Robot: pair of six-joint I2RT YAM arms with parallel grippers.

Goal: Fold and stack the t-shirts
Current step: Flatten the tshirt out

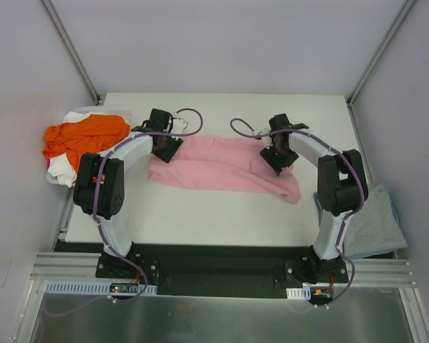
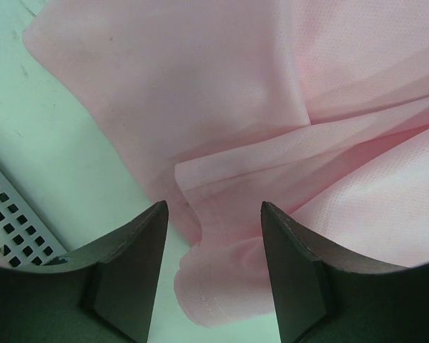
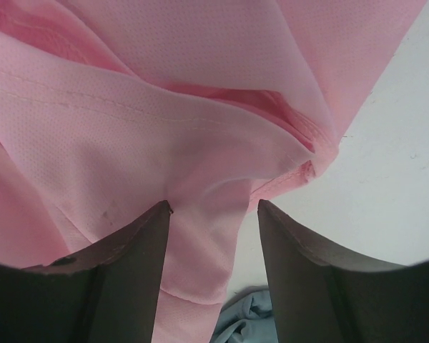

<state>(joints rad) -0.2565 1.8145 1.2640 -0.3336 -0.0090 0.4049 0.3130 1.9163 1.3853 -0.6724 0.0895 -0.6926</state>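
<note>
Light pink soft cotton t-shirt (image 1: 222,166) lies rumpled lengthwise across the middle of the white tabletop (image 1: 200,214). My left end effector (image 1: 164,148) is over its left end, jaws roughly half apart, gripping nothing. My right end effector (image 1: 277,158) is over its right end, in the same state. Crumpled orange t-shirt (image 1: 86,136) sits on a white t-shirt (image 1: 73,116) at the left edge. Grey-blue t-shirt (image 1: 375,225) overhangs the near right corner.

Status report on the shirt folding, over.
Both open: left gripper and right gripper at the ends of the pink shirt. Shirt lies in a long strip. Orange shirt left, grey-blue shirt right; nothing blocking.
</note>
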